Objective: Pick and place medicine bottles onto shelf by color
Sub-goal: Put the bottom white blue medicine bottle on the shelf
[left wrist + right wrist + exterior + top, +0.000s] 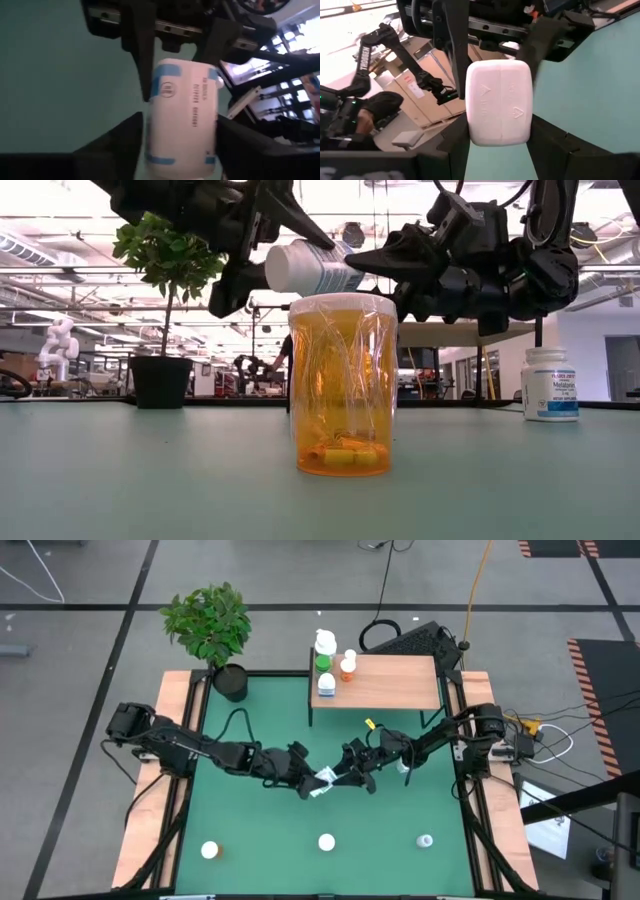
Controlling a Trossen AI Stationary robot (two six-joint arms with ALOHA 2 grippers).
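Jaws of both grippers clamp bottle (321,782) mid-air.

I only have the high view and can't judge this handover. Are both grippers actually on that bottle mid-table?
Observer: Yes. The left wrist view shows the left gripper closed on the sides of the white bottle, with the right gripper gripping its other end.
Operator: Is it off the table?
Observer: Yes. In the low view it lies sideways in the air, higher than the top of the orange jar in the foreground.
Operator: Any colour on it?
Observer: Blue bands on its label, seen in the left wrist view.
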